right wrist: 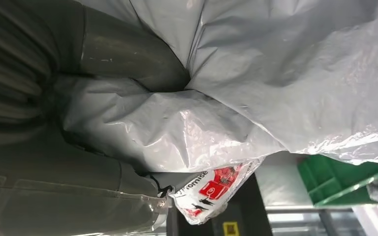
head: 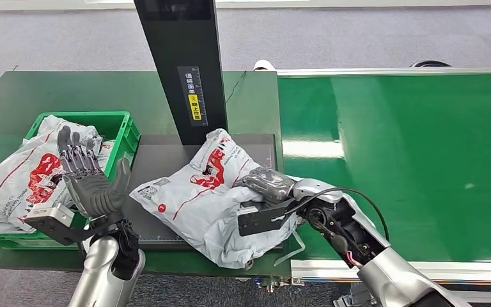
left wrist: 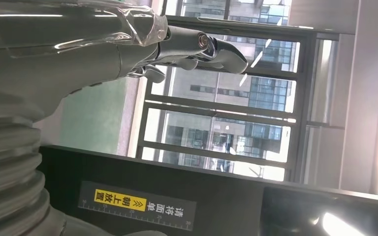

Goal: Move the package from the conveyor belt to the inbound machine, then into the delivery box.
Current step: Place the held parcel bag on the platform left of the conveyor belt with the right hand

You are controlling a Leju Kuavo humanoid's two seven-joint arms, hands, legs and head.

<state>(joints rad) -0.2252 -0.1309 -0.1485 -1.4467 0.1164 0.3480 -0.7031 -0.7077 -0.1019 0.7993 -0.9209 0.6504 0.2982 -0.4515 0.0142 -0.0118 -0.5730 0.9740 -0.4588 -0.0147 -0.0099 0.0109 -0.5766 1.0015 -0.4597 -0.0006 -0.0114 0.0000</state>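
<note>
Dark scanner platform [head: 160, 160]: crumpled grey plastic mailer package [head: 198, 198], grasped by right hand [head: 268, 185]; left hand [head: 89, 179] released, fingers spread. Risk: slippery film slipping free during lift.

Bright, even light; glare streaks the conveyor belt [head: 313, 148].

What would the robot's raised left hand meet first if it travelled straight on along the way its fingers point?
Judging by both views, nothing nearby: the left hand points upward, fingers spread, above the green delivery box. The way looks free, though depth is unclear.
</note>
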